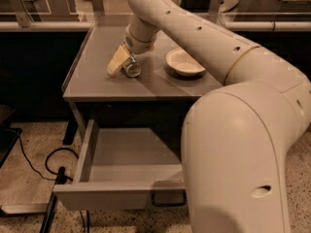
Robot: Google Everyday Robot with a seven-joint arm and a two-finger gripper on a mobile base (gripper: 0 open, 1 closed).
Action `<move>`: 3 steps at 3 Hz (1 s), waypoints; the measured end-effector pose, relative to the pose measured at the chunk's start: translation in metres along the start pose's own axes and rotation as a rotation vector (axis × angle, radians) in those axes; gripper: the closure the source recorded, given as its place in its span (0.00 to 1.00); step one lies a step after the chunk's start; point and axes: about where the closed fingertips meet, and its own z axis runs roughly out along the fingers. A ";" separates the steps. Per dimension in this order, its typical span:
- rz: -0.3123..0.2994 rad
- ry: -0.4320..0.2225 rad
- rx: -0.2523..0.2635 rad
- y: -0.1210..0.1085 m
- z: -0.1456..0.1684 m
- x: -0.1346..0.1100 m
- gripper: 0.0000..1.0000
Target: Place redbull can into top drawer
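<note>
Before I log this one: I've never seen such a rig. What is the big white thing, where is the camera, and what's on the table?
The big white shape is the robot's single arm, reaching from lower right over a grey table. One camera looks down on it; its mount is unknown. The gripper is at a redbull can lying on its side on the table; whether it holds the can, I cannot tell. A white bowl sits right of it. Below, the top drawer is pulled open.
</note>
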 end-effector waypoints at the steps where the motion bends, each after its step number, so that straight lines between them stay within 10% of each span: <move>1: 0.001 0.001 0.001 0.000 0.000 0.000 0.17; 3: 0.001 0.001 0.001 0.000 0.001 0.000 0.64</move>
